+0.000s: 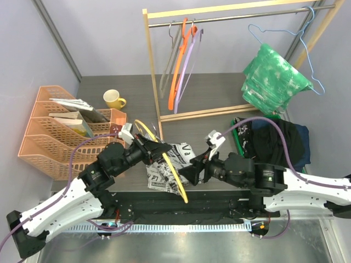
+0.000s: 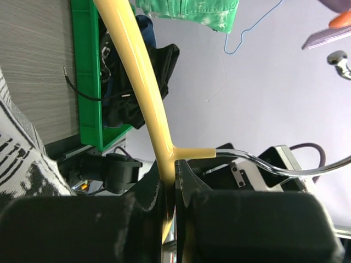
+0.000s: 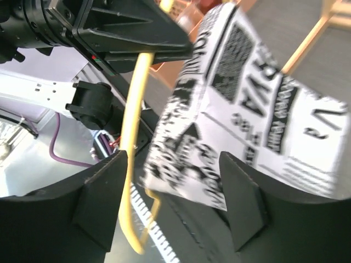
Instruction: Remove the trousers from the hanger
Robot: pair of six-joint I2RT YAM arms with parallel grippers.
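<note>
The white newspaper-print trousers (image 1: 164,174) lie crumpled near the table's front, between my two grippers. A yellow hanger (image 1: 174,172) slants across them. My left gripper (image 1: 157,150) is shut on the hanger's neck (image 2: 164,159), just below its metal hook (image 2: 285,167). My right gripper (image 1: 187,173) is open. In its wrist view the trousers' edge (image 3: 241,104) hangs between the spread fingers (image 3: 244,200) and the hanger's yellow bar (image 3: 131,137) runs beside the left finger. Green-and-white mottled trousers (image 1: 272,76) hang on a blue wire hanger (image 1: 307,52).
A green bin (image 1: 237,138) at right holds black and navy garments (image 1: 279,141). The wooden rack (image 1: 153,82) carries orange, purple and grey hangers (image 1: 178,68). A yellow mug (image 1: 114,99) and an orange file organiser (image 1: 52,137) stand at left.
</note>
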